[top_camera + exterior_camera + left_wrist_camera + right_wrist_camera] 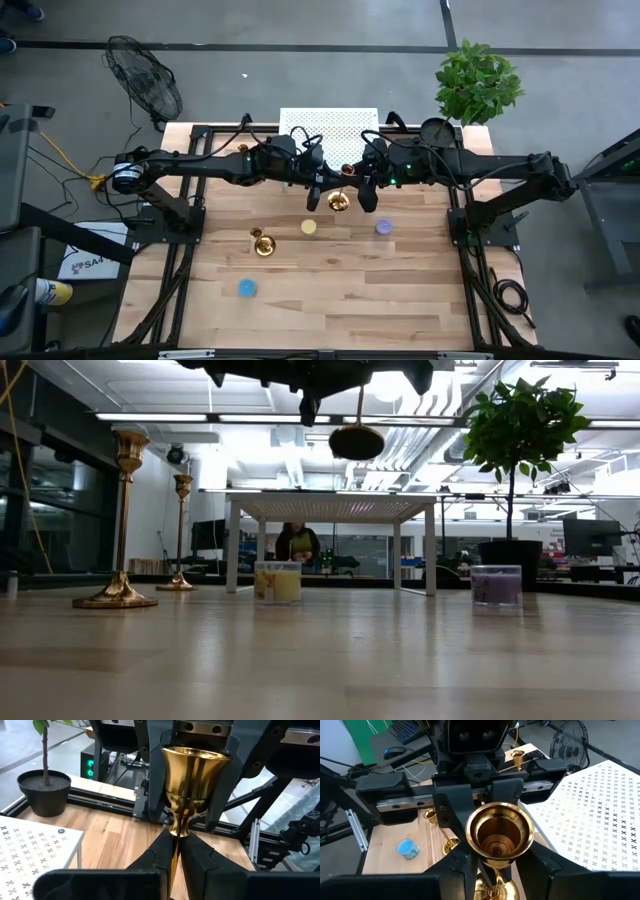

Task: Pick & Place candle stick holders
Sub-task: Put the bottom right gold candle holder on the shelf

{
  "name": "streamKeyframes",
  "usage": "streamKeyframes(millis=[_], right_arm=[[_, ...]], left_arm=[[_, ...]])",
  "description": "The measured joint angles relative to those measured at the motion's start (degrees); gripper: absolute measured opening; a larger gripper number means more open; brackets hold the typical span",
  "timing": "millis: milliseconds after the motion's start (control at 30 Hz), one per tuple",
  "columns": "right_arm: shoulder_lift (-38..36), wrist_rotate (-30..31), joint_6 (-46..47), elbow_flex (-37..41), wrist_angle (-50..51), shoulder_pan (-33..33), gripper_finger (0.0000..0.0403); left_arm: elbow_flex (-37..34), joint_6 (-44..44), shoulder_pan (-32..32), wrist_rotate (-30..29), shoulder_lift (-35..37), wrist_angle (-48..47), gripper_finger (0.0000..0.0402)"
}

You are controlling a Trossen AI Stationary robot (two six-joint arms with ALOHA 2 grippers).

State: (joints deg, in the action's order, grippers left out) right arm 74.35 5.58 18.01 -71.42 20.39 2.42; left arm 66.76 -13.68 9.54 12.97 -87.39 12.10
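Note:
One gold candle stick holder (340, 199) hangs upright in the air over the table's far middle, between my two grippers; its base (357, 442) shows from below in the low view. My left gripper (315, 194) is shut on its stem and my right gripper (366, 194) is shut on its top cup (499, 832). A second holder (263, 243) stands on its base at the table's left middle, and it also shows in the low view (118, 520). A third holder (242, 148) stands near the far edge, and it too shows in the low view (182, 530). My left gripper pinches the stem just under the cup (175, 851) between its two fingers. The fingers come level from the table's left and lie across the stem. The holder hangs upright, clear of the table. My right gripper has a finger on each side of the top cup's outer wall (470, 851), coming level from the table's right. In the left wrist view its fingers (156, 780) lie close against the cup. The cup's mouth faces up.
A yellow candle (309, 227), a purple one (384, 227) and a blue one (246, 288) sit on the wooden table. A small white perforated stand (328, 125) is at the far edge, with a potted plant (478, 80) behind it to the right. A person (297, 545) is in the room behind.

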Motion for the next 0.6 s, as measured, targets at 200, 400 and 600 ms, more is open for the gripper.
streamKeyframes(millis=[200, 400, 600], right_arm=[[0.0, -1.72, -1.32, 0.0, 0.19, 0.02, 0.0108], [-0.03, -2.21, -2.66, 0.0, 0.3, 0.02, 0.0108], [-1.05, -1.67, -3.29, 0.02, 0.67, 0.01, 0.0142]], left_arm=[[0.0, 0.1, -0.02, 0.05, 0.0, -0.16, 0.0013], [0.0, 0.08, -0.02, -0.08, 0.0, -0.21, 0.001], [0.0, -0.49, 0.04, -0.35, 0.02, -0.28, 0.0008]])
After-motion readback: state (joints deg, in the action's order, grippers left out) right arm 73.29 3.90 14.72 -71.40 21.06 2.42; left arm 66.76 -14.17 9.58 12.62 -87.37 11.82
